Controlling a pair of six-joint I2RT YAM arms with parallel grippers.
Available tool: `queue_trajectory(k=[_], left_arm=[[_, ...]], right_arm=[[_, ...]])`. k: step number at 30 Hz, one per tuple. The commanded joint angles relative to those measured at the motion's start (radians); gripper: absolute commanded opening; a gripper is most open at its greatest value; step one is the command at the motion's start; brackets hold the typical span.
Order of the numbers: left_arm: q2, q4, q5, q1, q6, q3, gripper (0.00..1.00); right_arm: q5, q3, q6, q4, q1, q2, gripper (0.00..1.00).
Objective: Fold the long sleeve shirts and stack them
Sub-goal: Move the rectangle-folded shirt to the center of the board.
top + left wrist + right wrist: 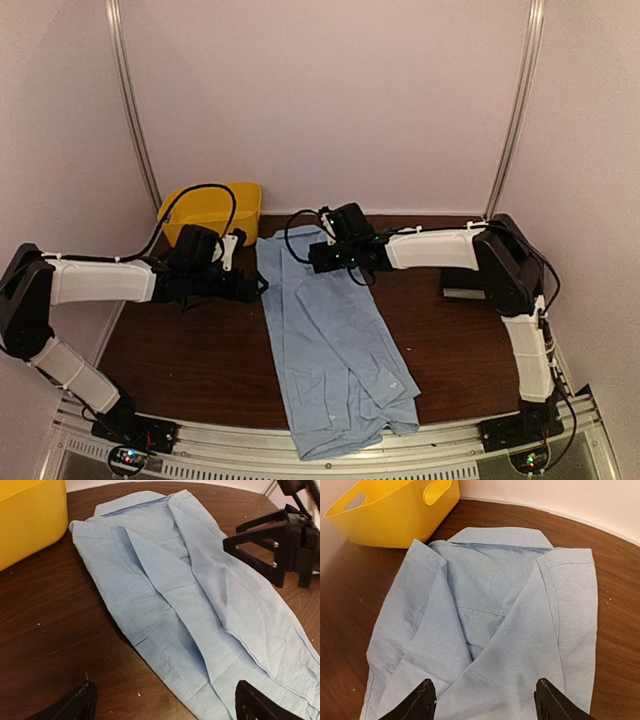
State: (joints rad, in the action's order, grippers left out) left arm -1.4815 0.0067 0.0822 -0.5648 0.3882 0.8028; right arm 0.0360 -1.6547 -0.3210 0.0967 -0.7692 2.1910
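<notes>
Left gripper [165,707]: jaws standing wide apart, gripping nothing, hovering low at the left edge of the shirt [200,595]. Right gripper [485,702]: jaws parted, empty, hanging over the shirt's chest. Shirt: light blue, lying lengthwise on the table [180,360], collar pointing away, sleeves folded inward, hem reaching the near edge. Bin [210,212]: yellow, sitting near the collar.

Both wrist views crop the tail of the light blue shirt [190,605].
</notes>
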Motion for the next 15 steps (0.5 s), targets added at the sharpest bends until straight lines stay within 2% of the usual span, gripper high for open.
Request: queue_trajectory(k=[1, 7, 15], left_arm=[[0.039, 0.042, -0.005, -0.001, 0.025, -0.037, 0.98], [0.051, 0.047, -0.002, -0.001, 0.032, -0.056, 0.98], [0.046, 0.044, 0.021, -0.003, 0.037, -0.063, 0.98]], right_arm=[[-0.112, -0.106, -0.021, 0.001, 0.048, 0.115, 0.69], [-0.15, -0.106, -0.112, -0.036, 0.085, 0.171, 0.68], [-0.067, -0.017, -0.236, -0.031, 0.157, 0.142, 0.67]])
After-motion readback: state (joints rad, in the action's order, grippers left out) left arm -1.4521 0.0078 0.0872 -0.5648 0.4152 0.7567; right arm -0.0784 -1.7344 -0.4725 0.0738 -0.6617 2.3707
